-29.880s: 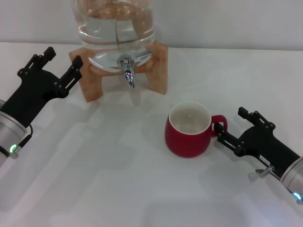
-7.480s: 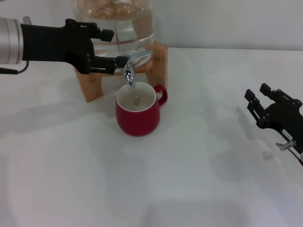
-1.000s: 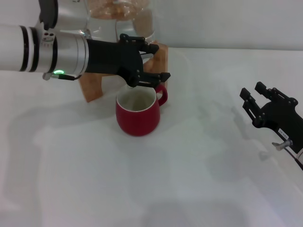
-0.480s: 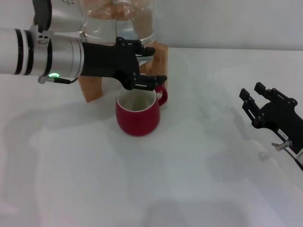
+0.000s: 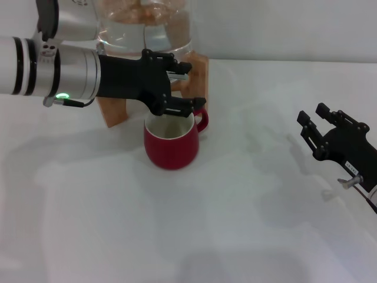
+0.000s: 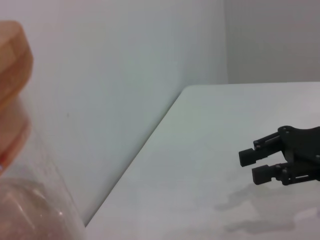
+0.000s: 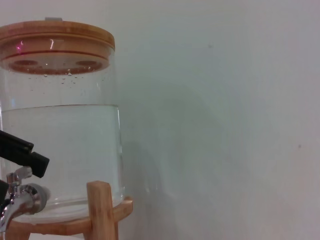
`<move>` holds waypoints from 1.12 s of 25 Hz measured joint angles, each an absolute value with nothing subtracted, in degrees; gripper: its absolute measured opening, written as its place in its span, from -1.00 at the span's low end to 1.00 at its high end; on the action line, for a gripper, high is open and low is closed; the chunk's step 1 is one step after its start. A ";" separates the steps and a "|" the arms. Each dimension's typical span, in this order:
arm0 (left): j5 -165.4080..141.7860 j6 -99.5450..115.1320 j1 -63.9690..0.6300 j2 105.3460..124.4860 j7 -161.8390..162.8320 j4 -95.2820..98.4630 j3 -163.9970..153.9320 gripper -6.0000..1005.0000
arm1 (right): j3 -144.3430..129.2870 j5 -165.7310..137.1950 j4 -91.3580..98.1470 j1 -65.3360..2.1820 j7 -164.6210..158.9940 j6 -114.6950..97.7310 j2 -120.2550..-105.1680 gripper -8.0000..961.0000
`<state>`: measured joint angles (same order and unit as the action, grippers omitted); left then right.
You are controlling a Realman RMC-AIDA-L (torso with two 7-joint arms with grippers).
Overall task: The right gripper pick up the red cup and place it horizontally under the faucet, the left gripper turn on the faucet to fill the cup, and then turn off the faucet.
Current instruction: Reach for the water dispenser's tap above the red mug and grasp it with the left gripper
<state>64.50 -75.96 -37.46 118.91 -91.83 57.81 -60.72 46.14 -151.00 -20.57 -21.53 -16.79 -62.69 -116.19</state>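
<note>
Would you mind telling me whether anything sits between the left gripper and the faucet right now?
Nothing visible does. The left gripper is already at the faucet, directly above the red cup.

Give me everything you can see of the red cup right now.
The squat, rounded, glossy red ceramic cup stands upright on the white table, just in front of the wooden stand that carries the clear glass water jar. Its inside is cream-white, and its red loop handle points toward the robot's right and away. The black left end effector hangs over its far rim, hiding the chrome faucet in the head view. Whether there is water in it cannot be told. The right end effector is well clear of it.
</note>
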 joint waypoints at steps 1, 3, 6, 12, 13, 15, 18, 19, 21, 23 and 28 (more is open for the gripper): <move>64.39 -76.03 -37.32 118.91 -91.79 58.04 -60.70 0.51 | 46.14 -151.00 -20.57 -21.53 -16.79 -62.70 -116.19 -0.12; 64.29 -76.22 -36.94 118.91 -91.57 58.67 -60.71 0.51 | 46.14 -151.00 -20.58 -21.53 -16.78 -62.72 -116.19 -0.12; 64.29 -76.62 -36.86 118.92 -91.19 59.08 -60.72 0.51 | 46.13 -151.05 -20.61 -21.53 -16.79 -62.75 -116.19 -0.12; 64.29 -77.23 -36.17 118.91 -90.58 60.24 -60.74 0.51 | 45.59 -151.02 -20.66 -21.53 -16.78 -62.79 -116.19 -0.12; 64.27 -77.35 -36.15 118.91 -90.52 60.27 -60.74 0.51 | 45.48 -150.95 -20.66 -21.53 -16.78 -62.81 -116.19 -0.12; 64.22 -77.47 -36.14 118.92 -90.48 60.28 -60.73 0.51 | 45.44 -150.90 -20.66 -21.53 -16.78 -62.83 -116.19 -0.12; 63.86 -77.95 -36.12 118.92 -90.43 60.32 -60.64 0.51 | 45.44 -150.88 -20.66 -21.53 -16.79 -62.84 -116.19 -0.12; 63.77 -78.04 -36.12 118.92 -90.40 60.34 -60.61 0.51 | 45.44 -150.88 -20.66 -21.53 -16.79 -62.85 -116.19 -0.12; 63.68 -78.16 -36.12 118.92 -90.32 60.42 -60.60 0.51 | 45.44 -150.91 -20.66 -21.53 -16.78 -62.85 -116.19 -0.12; 63.66 -78.44 -36.12 118.92 -90.22 60.49 -60.61 0.51 | 45.44 -150.91 -20.66 -21.53 -16.78 -62.85 -116.19 -0.12; 63.63 -78.98 -35.61 118.92 -89.92 61.45 -60.47 0.51 | 45.44 -151.04 -20.65 -21.53 -16.78 -62.85 -116.19 -0.12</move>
